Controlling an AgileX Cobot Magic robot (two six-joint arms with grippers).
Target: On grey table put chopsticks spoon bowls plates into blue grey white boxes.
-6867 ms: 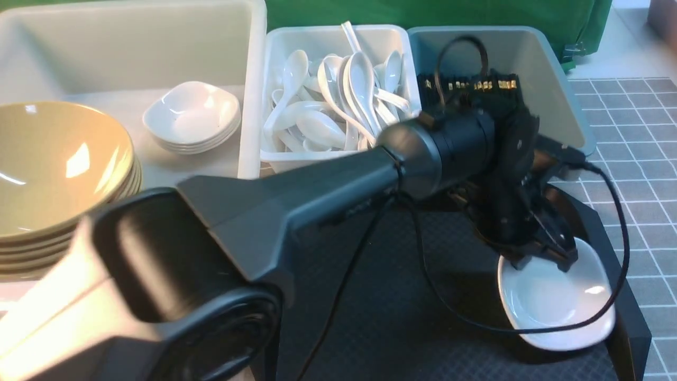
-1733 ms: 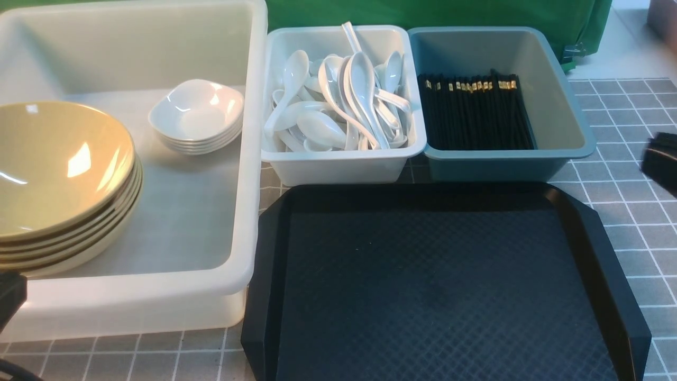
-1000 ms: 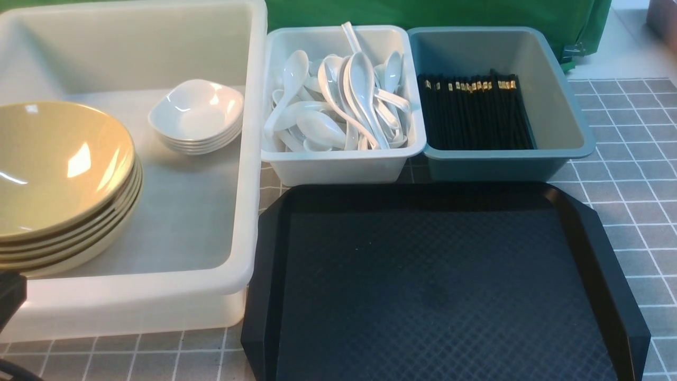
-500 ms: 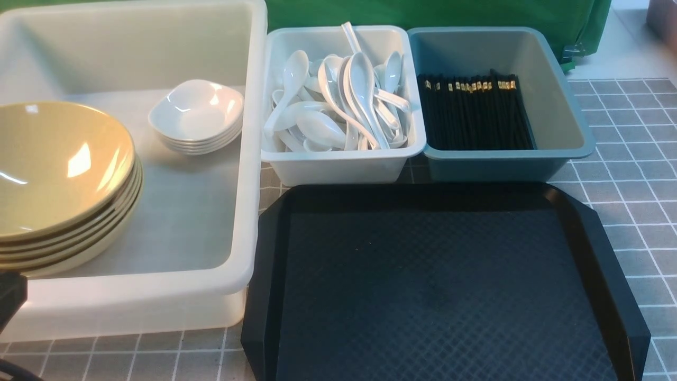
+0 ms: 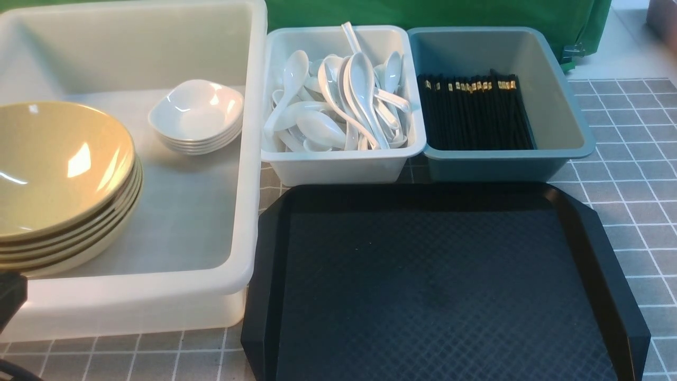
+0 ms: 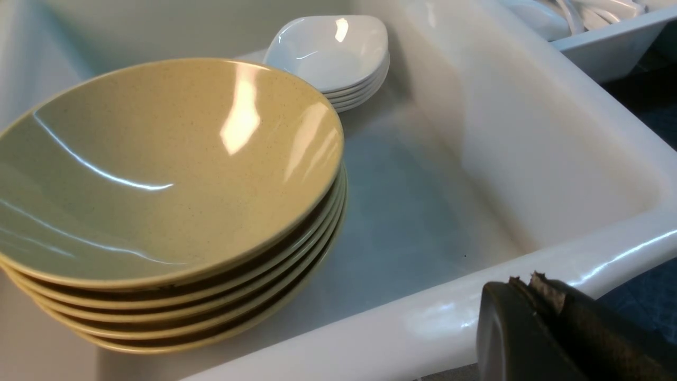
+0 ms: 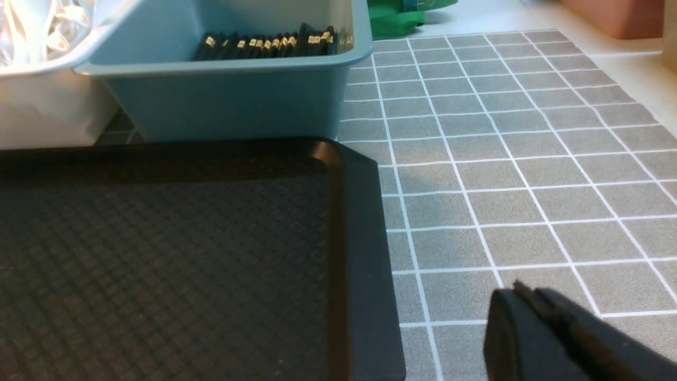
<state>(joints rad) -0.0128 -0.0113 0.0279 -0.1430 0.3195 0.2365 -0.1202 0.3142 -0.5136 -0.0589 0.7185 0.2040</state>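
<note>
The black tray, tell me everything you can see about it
The black tray is a wide, shallow rectangle with cut-off corners and a raised, sloping glossy rim. Its floor carries a fine diamond texture; it looks like moulded plastic. It lies flat on the grey table, and nothing lies on it. Its far edge sits close in front of the white spoon box and the blue box, and its left edge runs close beside the large white box; contact cannot be told.

Bright overhead light; glare streaks on bowls (image 6: 158, 174); sharp focus, soft shadows.
</note>
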